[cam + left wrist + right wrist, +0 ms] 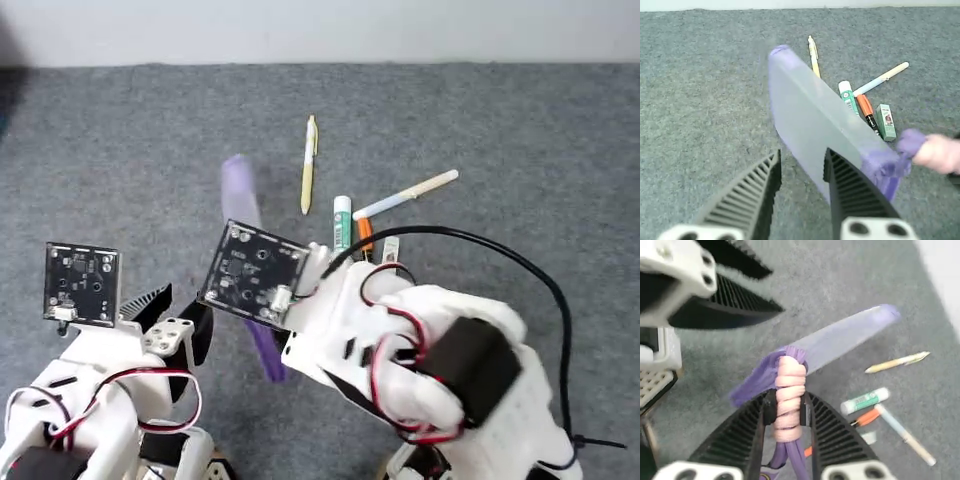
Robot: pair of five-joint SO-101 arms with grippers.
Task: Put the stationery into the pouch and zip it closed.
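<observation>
Holding my left gripper open beside the flat translucent purple pouch, lifted off the grey carpet; contact unclear. My right gripper is clamping its pink wrapped pull. Risk: pouch dangling, possibly twisting free. Zip hidden. Yellow pen and green-white glue stick are lying loose.

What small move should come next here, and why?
Probably bring the left end effector onto the purple pouch and close. It is open beside the lifted pouch, while the right end effector is shut on the pink pull; bracing would likely let the zip open for the pens on the table.
</observation>
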